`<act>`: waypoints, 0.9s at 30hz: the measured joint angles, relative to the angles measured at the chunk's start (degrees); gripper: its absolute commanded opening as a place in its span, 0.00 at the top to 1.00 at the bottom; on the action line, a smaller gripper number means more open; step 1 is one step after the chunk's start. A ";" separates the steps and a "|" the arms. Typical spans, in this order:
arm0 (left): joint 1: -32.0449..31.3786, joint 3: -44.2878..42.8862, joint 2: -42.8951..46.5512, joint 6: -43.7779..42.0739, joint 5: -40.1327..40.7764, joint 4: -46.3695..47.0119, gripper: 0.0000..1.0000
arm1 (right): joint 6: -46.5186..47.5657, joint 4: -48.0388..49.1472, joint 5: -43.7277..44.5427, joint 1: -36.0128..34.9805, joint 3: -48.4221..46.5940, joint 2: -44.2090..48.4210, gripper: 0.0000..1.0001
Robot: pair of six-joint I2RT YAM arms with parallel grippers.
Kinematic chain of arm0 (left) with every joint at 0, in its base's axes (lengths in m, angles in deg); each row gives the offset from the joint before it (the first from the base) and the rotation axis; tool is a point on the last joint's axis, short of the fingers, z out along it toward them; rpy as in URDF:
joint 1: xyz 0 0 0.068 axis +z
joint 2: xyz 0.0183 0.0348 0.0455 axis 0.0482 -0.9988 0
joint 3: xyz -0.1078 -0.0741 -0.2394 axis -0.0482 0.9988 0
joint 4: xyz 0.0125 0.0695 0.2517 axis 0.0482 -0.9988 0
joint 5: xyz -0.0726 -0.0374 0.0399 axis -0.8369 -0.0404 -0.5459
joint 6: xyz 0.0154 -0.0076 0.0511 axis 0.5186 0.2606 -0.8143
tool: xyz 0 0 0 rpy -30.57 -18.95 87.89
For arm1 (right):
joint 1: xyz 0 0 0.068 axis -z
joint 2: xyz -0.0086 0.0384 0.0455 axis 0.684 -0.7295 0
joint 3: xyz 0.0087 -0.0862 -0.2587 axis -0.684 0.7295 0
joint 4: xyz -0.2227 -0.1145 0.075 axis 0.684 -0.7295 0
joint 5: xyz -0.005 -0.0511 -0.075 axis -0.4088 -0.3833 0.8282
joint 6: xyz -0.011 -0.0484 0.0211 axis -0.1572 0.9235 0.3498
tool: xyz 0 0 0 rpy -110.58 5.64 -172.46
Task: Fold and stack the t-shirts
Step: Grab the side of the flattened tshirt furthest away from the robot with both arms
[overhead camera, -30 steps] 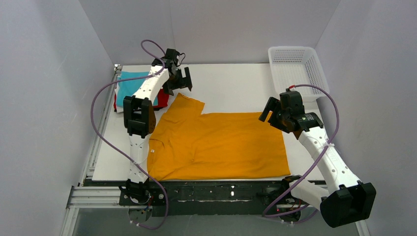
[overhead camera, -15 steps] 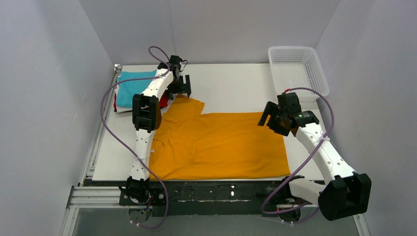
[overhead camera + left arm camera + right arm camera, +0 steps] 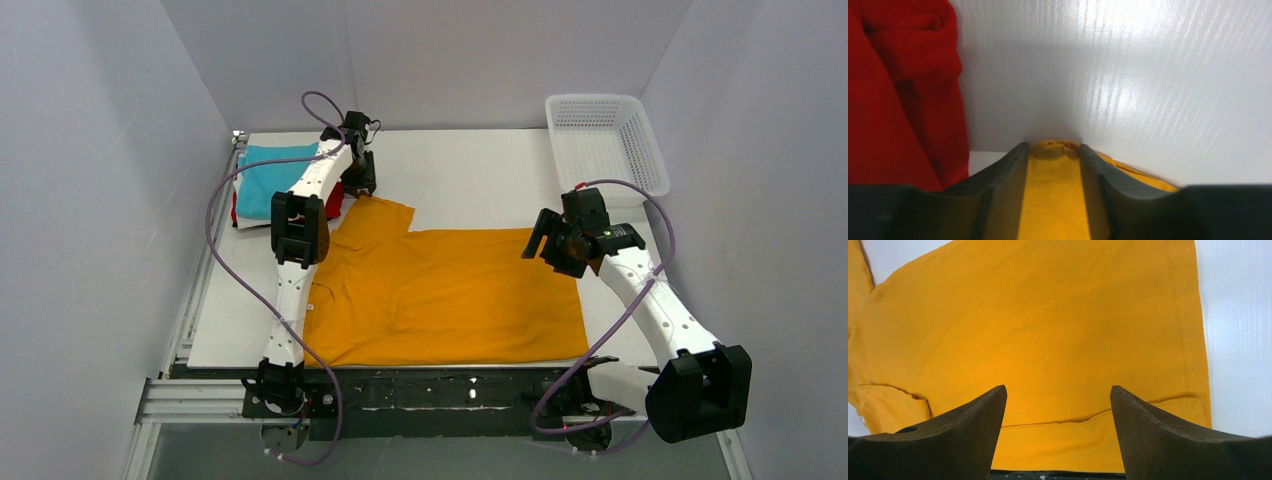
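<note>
This is a robotics lab test cell. A left arm (image 3: 315, 178) and a right arm (image 3: 660, 310) are bolted at 6 o'clock to an aluminium rail frame (image 3: 190, 397). Purple cables (image 3: 210, 215) loop off them, and plain grey walls (image 3: 90, 150) box the white counter (image 3: 470, 170) at 9, 12 and 3 o'clock.

1 fixed camera looks down from above and behind the arm bases over the whole table (image 3: 470, 170), while 2 wrist cameras look out between their own fingers, the one on the left gripper (image 3: 1052, 150) very low and close beside the red t-shirt (image 3: 898, 100), the one on the right gripper (image 3: 1058, 390) higher and tilted down, and all 3 views share the orange t-shirt (image 3: 450, 290).
</note>
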 measured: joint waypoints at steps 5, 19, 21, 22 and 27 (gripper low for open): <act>-0.15 1.33 0.50 -0.61 0.15 0.98 1.00 | 0.02 -0.35 1.27 0.22 0.55 -0.94 0.17; -2.23 16.24 10.03 -3.39 -0.66 1.73 1.00 | -2.86 -7.41 15.52 0.74 -28.39 -33.81 0.20; -2.54 20.41 13.46 -3.30 -1.22 2.29 1.00 | -3.50 -9.07 17.22 0.74 -34.27 -40.09 0.21; -2.67 22.18 15.08 -3.17 -1.51 2.69 1.00 | -3.78 -9.66 17.94 0.74 -37.09 -43.12 0.21; -3.04 33.00 26.51 -2.14 -2.67 6.34 1.00 | -5.66 -13.11 21.62 0.46 -47.21 -53.44 0.22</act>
